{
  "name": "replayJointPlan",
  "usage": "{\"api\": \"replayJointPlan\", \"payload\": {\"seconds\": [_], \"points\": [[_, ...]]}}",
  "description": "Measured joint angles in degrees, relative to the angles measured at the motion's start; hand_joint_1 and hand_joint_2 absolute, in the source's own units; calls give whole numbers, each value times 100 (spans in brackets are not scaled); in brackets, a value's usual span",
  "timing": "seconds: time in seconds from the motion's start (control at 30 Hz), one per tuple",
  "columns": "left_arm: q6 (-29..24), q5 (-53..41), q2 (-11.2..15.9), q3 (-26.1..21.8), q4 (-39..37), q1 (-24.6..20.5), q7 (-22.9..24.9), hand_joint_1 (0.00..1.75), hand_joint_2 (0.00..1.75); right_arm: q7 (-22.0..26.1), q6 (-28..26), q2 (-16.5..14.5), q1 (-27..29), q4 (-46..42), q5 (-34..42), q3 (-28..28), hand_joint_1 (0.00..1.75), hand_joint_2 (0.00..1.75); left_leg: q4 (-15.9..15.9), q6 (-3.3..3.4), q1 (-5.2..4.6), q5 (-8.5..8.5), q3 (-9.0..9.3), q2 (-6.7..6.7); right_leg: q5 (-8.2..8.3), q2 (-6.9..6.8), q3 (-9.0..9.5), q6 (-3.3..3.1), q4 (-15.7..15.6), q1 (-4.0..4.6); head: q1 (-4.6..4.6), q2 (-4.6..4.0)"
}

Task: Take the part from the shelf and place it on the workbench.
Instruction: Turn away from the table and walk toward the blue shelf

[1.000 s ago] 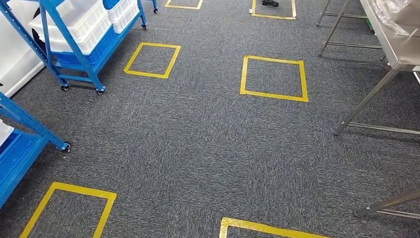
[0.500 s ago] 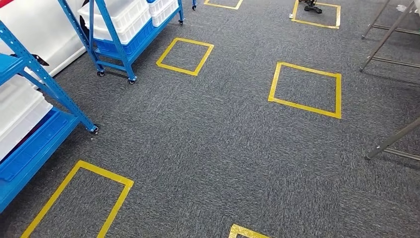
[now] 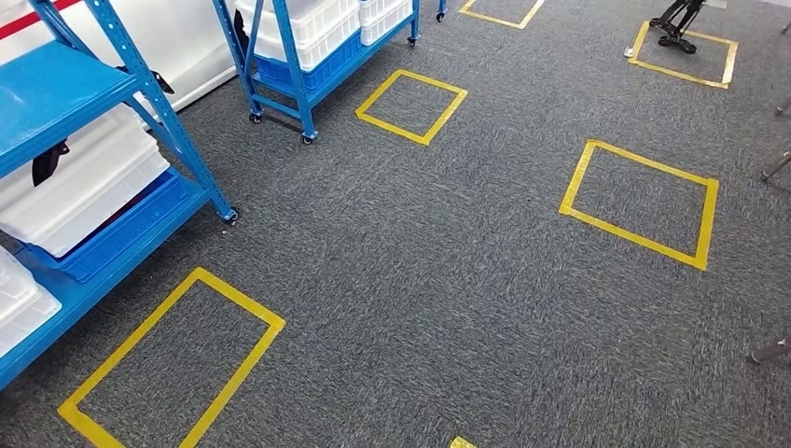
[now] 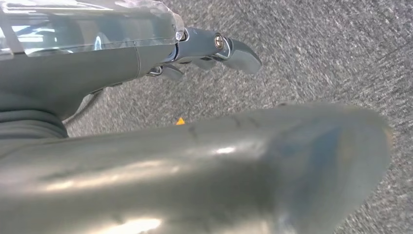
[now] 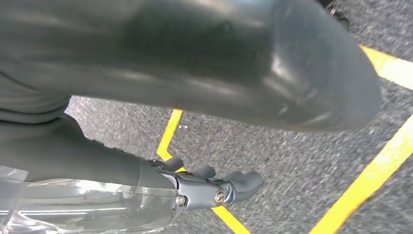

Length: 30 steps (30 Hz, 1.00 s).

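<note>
Both hands empty: left hand (image 4: 214, 48), right hand (image 5: 214, 187) hang with fingers loosely apart over carpet. Part not yet taken; blue shelf (image 3: 84, 84) near left.

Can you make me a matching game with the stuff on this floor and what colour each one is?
Things:
1. shelf frame
2. bins on the shelf
3. tape squares on the floor
4. carpet

Colours:
A. yellow
B. dark grey
C. blue
D. white

Pairs: 1-C, 2-D, 3-A, 4-B
</note>
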<state>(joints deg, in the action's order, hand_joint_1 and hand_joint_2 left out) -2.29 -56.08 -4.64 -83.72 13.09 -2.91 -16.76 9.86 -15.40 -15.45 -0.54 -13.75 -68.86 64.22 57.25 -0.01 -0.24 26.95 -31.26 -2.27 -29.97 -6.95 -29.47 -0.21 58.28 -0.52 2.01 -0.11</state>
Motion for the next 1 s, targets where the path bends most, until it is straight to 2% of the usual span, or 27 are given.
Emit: {"api": "replayJointPlan", "payload": {"seconds": [0.03, 0.1, 0.13, 0.17, 0.2, 0.23, 0.27, 0.3, 0.37, 0.4, 0.43, 0.5, 0.53, 0.57, 0.63, 0.67, 0.7, 0.73, 0.77, 0.8, 0.83, 0.9, 0.93, 1.0], "points": [[-1, 15, -3, -2, 0, 11, 2, 0, 0, 31, -3, 1, -13, -1, -27, 0, 0, 0, -35, 34, 13, -19, 25, 56, -41, 77, 7, 31, 36, -9, -4, 0], [-1, 33, -9, -5, 0, 8, 9, 0, 0, 82, -9, 2, -20, -4, -73, -1, 0, 0, -96, 101, 47, -67, 69, 166, -289, 390, -140, 70, 402, -23, -15, 0], [-4, 37, -12, -7, 0, 0, 10, 0, 0, 100, -9, 2, -15, -5, -92, -1, 0, 0, -102, 119, 43, -74, 64, 224, -478, 555, -315, 74, 762, -28, -22, 0], [-9, 38, -12, -9, 0, -10, 11, 0, 0, 113, -10, 2, -9, -5, -110, -2, 0, 0, -99, 131, 40, -79, 57, 290, -650, 635, -519, 75, 1154, -30, -24, 0], [-16, 44, -12, -11, 0, -15, 13, 0, 0, 124, -10, 3, -3, -6, -127, -2, 0, 0, -94, 135, 38, -79, 54, 368, -741, 667, -694, 78, 1470, -31, -26, 0], [-24, 51, -14, -15, 0, -14, 16, 0, 0, 136, -10, 3, 4, -7, -140, -2, 0, 0, -85, 135, 36, -75, 54, 451, -716, 678, -791, 79, 1605, -32, -25, 0], [-32, 57, -18, -21, 0, -12, 22, 0, 0, 146, -8, 4, 12, -8, -150, -2, 0, 0, -74, 130, 38, -67, 60, 538, -567, 689, -774, 78, 1503, -35, -25, 0], [-38, 58, -23, -26, 0, -8, 28, 0, 0, 156, -1, 5, 22, -12, -153, -2, 0, 0, -59, 119, 42, -56, 68, 627, -335, 723, -662, 73, 1202, -42, -26, 0], [-44, 42, -36, -32, 0, -10, 39, 0, 0, 173, 39, 11, 48, -24, -156, -1, 0, 0, -11, 74, 45, -21, 58, 783, 51, 973, -363, 62, 450, -66, -26, 0], [-44, 32, -39, -31, 0, -13, 40, 0, 0, 183, 74, 16, 55, -31, -156, -1, 0, 0, 10, 42, 43, -10, 39, 845, 137, 1076, -276, 53, 220, -73, -25, 0], [-43, 27, -39, -31, 0, -14, 38, 0, 0, 191, 116, 26, 56, -39, -157, -1, 0, 0, 22, 8, 41, -4, 12, 900, 153, 1148, -244, 38, 121, -71, -24, 0], [-37, 29, -27, -31, 0, -12, 28, 0, 0, 205, 202, 58, 41, -54, -169, -1, 0, 0, 21, -59, 49, -6, -23, 987, 150, 1050, -239, -20, 108, -58, -21, 0], [-34, 32, -17, -32, 0, -9, 23, 0, 0, 211, 235, 79, 38, -63, -179, 0, 0, 0, 53, -88, 50, 17, -40, 914, 153, 985, -225, -58, 90, -58, -19, 0], [-32, 36, -8, -32, 0, -13, 19, 0, 0, 220, 264, 97, 38, -72, -190, 0, 0, 0, 166, -116, 48, 91, -90, 767, 154, 909, -211, -98, 71, -61, -9, 0], [-31, 37, 2, -32, 0, -36, 13, 0, 0, 235, 302, 134, 49, -84, -206, 0, 0, 0, 723, -165, 48, 404, -352, 408, 146, 744, -189, -160, 46, -56, 8, 0], [-31, 37, 2, -32, 0, -49, 9, 0, 0, 239, 313, 155, 52, -86, -215, 0, 0, 0, 1123, -187, 59, 592, -554, 323, 134, 654, -185, -180, 46, -46, 14, 0], [-33, 37, 2, -32, 0, -56, 5, 0, 0, 239, 318, 177, 51, -86, -222, 0, 0, 0, 1470, -204, 72, 719, -732, 296, 123, 563, -180, -191, 47, -35, 13, 0], [-36, 38, 2, -32, 0, -54, 0, 0, 0, 238, 322, 199, 47, -87, -230, 0, 0, 0, 1669, -215, 82, 751, -836, 283, 109, 476, -172, -195, 47, -28, 13, 0], [-40, 38, 2, -32, 0, -46, -5, 0, 0, 235, 324, 219, 38, -87, -238, 0, 0, 0, 1638, -218, 89, 666, -823, 270, 95, 398, -157, -191, 48, -23, 13, 0], [-44, 41, 3, -32, 0, -38, -11, 0, 0, 229, 332, 235, 26, -87, -243, 0, 0, 0, 1382, -211, 90, 490, -692, 240, 79, 327, -134, -181, 48, -21, 13, 0], [-50, 44, 3, -32, 0, -33, -19, 0, 0, 223, 342, 249, 16, -87, -246, 1, 0, 0, 968, -187, 82, 275, -476, 140, 60, 260, -104, -166, 48, -19, 13, 0], [-57, 10, 9, -30, 0, -43, -35, 0, 0, 211, 350, 266, 5, -87, -205, 13, 0, 0, 269, -116, 31, 19, -122, -99, 16, 139, -53, -117, 54, 4, 10, 0], [-54, -33, 14, -23, 0, -51, -47, 0, 0, 209, 337, 270, -1, -87, -160, 36, 0, 0, 105, -79, 5, -16, -50, -171, -2, 83, -34, -88, 55, 13, 9, 0], [-38, -121, 34, -8, 0, -53, -65, 0, 0, 202, 305, 269, -27, -86, -65, 92, 0, 0, 57, -19, -18, -8, -57, -80, -21, -28, 10, -26, 36, 15, 7, 0]]}}
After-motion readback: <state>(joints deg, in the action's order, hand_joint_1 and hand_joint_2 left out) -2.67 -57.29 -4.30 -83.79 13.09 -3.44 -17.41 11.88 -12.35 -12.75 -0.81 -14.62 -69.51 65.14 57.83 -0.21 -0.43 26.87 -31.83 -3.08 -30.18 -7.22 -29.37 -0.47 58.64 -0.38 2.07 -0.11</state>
